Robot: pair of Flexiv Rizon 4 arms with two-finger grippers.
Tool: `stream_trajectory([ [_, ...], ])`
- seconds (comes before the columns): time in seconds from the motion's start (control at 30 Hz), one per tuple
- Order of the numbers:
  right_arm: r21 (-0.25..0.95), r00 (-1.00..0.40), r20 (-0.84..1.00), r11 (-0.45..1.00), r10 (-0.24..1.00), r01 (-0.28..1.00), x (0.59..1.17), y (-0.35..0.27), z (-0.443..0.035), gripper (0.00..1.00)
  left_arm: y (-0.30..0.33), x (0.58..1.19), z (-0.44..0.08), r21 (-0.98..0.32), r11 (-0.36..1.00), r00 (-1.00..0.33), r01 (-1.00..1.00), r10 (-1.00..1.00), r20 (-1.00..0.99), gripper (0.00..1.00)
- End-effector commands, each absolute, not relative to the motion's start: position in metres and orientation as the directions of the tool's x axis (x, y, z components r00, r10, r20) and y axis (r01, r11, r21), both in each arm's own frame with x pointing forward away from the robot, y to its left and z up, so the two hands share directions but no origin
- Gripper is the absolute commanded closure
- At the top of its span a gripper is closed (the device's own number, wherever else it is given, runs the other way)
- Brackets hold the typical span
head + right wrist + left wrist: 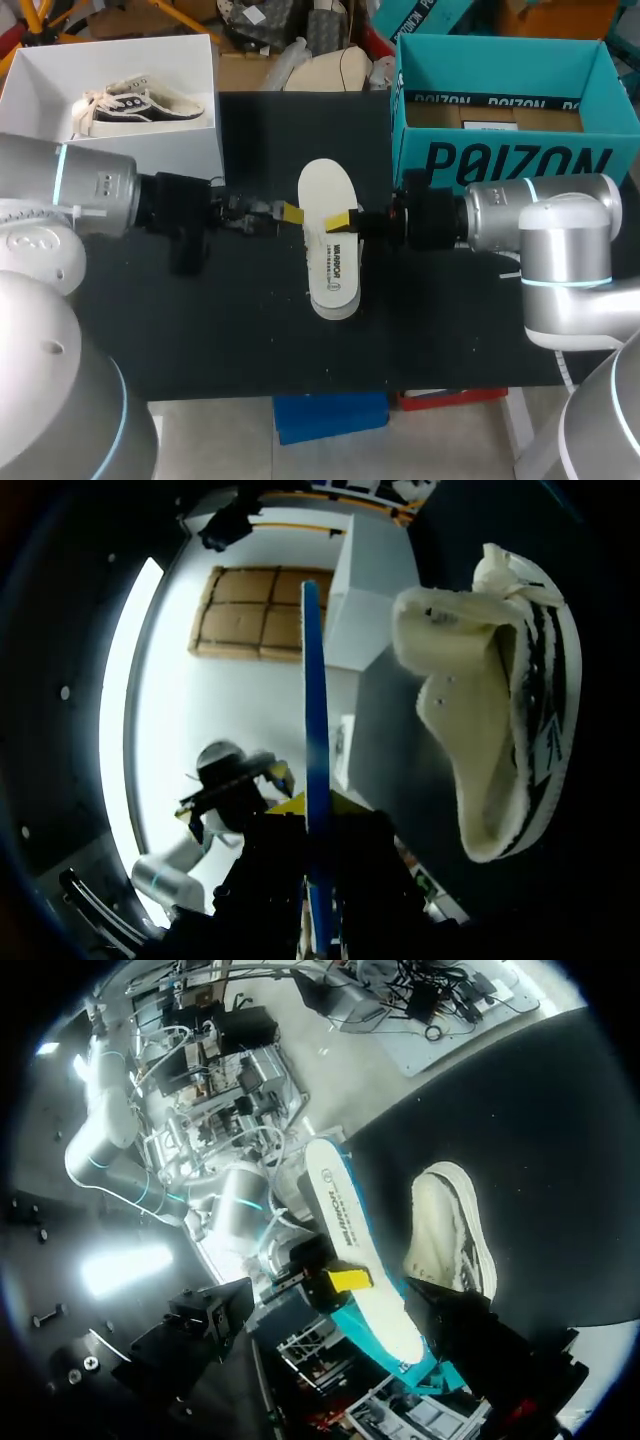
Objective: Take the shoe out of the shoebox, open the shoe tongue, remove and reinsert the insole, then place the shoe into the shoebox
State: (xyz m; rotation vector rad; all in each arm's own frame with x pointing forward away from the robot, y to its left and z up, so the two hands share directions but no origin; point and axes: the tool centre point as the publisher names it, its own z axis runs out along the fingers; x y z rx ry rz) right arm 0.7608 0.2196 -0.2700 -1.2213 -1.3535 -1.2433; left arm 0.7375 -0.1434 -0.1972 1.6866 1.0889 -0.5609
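Note:
A white insole (pixel 330 240) with dark print hangs above the middle of the black mat (pixel 200 320). My right gripper (pixel 343 220) is shut on the insole's right edge; in the right wrist view the insole (pixel 315 710) stands edge-on between the fingers, its blue underside showing. My left gripper (pixel 285 213) is at the insole's left edge, open; in the left wrist view the insole (pixel 345 1230) lies between its wide-apart dark fingers. A cream shoe (pixel 452 1230) with dark stripes (pixel 500 700) lies on the mat under the insole, hidden in the head view.
An open white shoebox (pixel 190 60) at the back left holds a second shoe (pixel 140 105). An open teal box (pixel 500 155) stands at the back right, just behind my right arm. A blue box (pixel 330 415) sits below the table's front edge.

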Motion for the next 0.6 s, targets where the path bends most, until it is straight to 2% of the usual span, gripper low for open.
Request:
stream_trajectory([
  [0.03, 0.105, -0.105, 0.99, 0.003, 0.09, 0.994, 0.76, 0.221, -0.27, 1.0, -0.156, 0.744, -0.172, 0.486, -0.126, 0.458, 0.865, 0.595, -0.66, 0.0],
  [0.2, 0.105, -0.105, 0.99, 0.003, 0.09, 0.994, 0.76, 0.221, -0.27, 1.0, -0.161, 0.73, -0.154, 0.534, -0.189, 0.487, 0.824, 0.717, -0.498, 0.0],
  [0.6, 0.105, -0.105, 0.99, 0.003, 0.09, 0.994, 0.76, 0.221, -0.27, 1.0, -0.161, 0.73, -0.154, 0.534, -0.189, 0.487, 0.824, 0.717, -0.498, 0.0],
])
